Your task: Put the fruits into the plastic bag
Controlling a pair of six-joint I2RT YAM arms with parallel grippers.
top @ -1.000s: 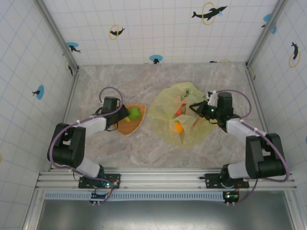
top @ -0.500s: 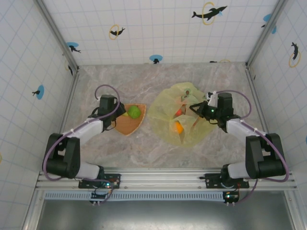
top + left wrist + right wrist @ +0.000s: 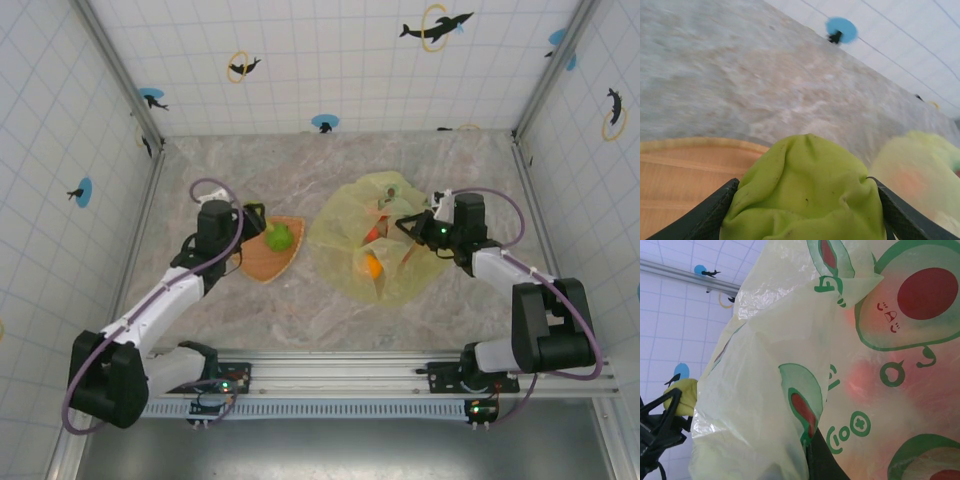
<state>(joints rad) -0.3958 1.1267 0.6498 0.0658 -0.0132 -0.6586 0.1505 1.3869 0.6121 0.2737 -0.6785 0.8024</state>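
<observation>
My left end effector (image 3: 258, 228) is closed on the wrinkled lime-green toy fruit (image 3: 805, 195). Lift straight off the orange fan-shaped plate (image 3: 263, 266), carry toward the bench's right edge. My right end effector (image 3: 403, 222) pinches the translucent avocado-print plastic bag (image 3: 345, 235) by its rim.

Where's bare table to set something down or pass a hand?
Bare marble table: along the back wall, by the near rail, and the narrow gap between orange fan-shaped plate and translucent yellow-green plastic bag. Crowded at both.
</observation>
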